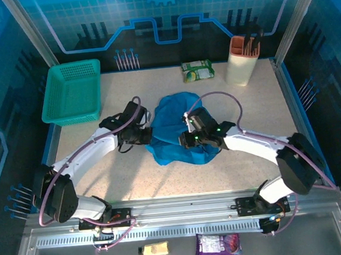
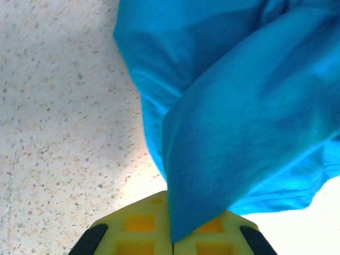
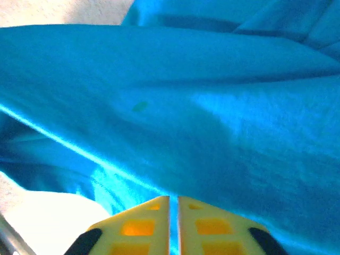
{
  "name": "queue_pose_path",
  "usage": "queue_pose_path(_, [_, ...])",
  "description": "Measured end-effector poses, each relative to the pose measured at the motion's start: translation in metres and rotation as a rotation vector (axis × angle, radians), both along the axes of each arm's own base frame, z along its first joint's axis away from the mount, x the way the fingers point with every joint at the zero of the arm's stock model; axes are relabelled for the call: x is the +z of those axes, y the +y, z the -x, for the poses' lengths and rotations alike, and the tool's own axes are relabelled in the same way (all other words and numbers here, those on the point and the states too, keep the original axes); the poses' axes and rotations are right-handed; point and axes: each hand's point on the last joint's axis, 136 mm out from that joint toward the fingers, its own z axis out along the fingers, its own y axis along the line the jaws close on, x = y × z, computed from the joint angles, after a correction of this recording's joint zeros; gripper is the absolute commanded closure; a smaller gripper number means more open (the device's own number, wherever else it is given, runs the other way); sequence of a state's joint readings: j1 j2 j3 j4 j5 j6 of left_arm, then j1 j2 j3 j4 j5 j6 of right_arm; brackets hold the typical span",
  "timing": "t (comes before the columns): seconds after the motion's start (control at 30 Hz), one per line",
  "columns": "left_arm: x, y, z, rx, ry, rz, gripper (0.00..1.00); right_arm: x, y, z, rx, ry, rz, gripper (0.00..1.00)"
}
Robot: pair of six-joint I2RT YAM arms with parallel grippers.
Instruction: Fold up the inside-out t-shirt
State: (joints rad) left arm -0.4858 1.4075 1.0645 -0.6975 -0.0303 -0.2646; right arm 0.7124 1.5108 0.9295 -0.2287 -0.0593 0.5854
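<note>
Top cam, L to R.

**Arms**
- L arm [image 1: 94,147]: base at near-left, elbow pushed out left. Forearm runs up and to the right over the tabletop [image 1: 133,178] to the left edge of the inside-out t-shirt [image 1: 173,118].
- L claw [image 1: 146,134] is raised, right at that edge.
- L wrist cam: L claw [image 2: 173,223] is clenched on a fold of the shirt [image 2: 239,106]. Cloth comes up from between the yellow fingers [image 2: 138,228] as a taut wedge. Speckled tabletop [image 2: 64,106] lies to its left.
- R arm [image 1: 255,144]: base at near-right, elbow out right. Forearm runs left, w/ the wrist over the right part of the shirt.
- R claw [image 1: 186,139] is over the cloth, around its middle.
- R wrist cam: R claw [image 3: 173,204] has its fingers [image 3: 138,226] almost together, w/ a thin slit between them. The shirt [image 3: 186,106] is draped right across the tips. I can't tell whether it's gripping cloth or loose.

**Containers**
- Teal mesh basket [image 1: 72,94]: far-left, well apart from the shirt. Its mesh floor shows edge to edge.
- Beige holder [image 1: 241,67]: far-right, upright. Brown and dark sticks [image 1: 248,44] stand in it; I can't ID them.
- Green snack packet [image 1: 197,70]: lies flat just left of the holder, beyond the shirt.
- Front ledge, below the arm bases: yellow packet [image 1: 154,249] and purple packet [image 1: 219,251].

**Shirt**
- Lies mid-tabletop between the two claws, bunched in a rounded heap, not flat.
- Plain blue soft cloth w/ overlapping folds and creases.
- I can't pick out the sleeves or collar in the heap.
</note>
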Motion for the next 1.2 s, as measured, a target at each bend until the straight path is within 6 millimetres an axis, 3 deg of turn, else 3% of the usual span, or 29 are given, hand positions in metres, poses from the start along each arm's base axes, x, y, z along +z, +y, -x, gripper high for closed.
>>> queue_pose_path(0.13, [0.005,0.004,-0.008,0.024,-0.033,0.004,1.0,-0.012,0.017,-0.02,-0.004,0.027,0.031,0.77])
queue_pose_path(0.23, [0.012,0.006,-0.013,0.041,-0.06,0.019,1.0,-0.017,0.026,-0.031,-0.021,0.035,0.048,0.67])
queue_pose_path(0.37, [0.027,-0.003,-0.018,0.032,-0.09,0.09,1.0,-0.015,0.028,-0.023,-0.011,0.052,0.047,0.78])
queue_pose_path(0.47, [0.048,-0.019,-0.022,-0.002,-0.119,0.179,1.0,0.004,0.032,-0.006,0.0,0.046,0.035,0.84])
queue_pose_path(0.6, [0.084,-0.038,-0.025,-0.058,-0.174,0.293,1.0,0.046,0.055,0.021,0.045,-0.014,-0.075,0.91])
queue_pose_path(0.67, [0.101,-0.045,-0.023,-0.08,-0.196,0.342,1.0,0.047,0.063,0.018,0.04,-0.014,-0.099,0.93])
queue_pose_path(0.77, [0.122,-0.049,-0.021,-0.104,-0.226,0.382,1.0,0.025,0.061,-0.009,-0.017,0.0,-0.068,0.95])
queue_pose_path(0.87, [0.128,-0.046,-0.017,-0.102,-0.225,0.379,1.0,0.005,0.044,-0.048,-0.097,0.011,-0.027,0.96])
queue_pose_path(1.0, [0.126,-0.041,-0.009,-0.092,-0.192,0.355,1.0,0.003,0.015,-0.112,-0.208,-0.014,-0.03,0.95])
queue_pose_path(1.1, [0.131,-0.038,-0.006,-0.088,-0.189,0.348,1.0,0.003,-0.011,-0.144,-0.267,-0.035,-0.019,0.94])
queue_pose_path(1.2, [0.134,-0.033,-0.005,-0.076,-0.199,0.331,1.0,0.0,-0.034,-0.16,-0.311,-0.048,0.008,0.91])
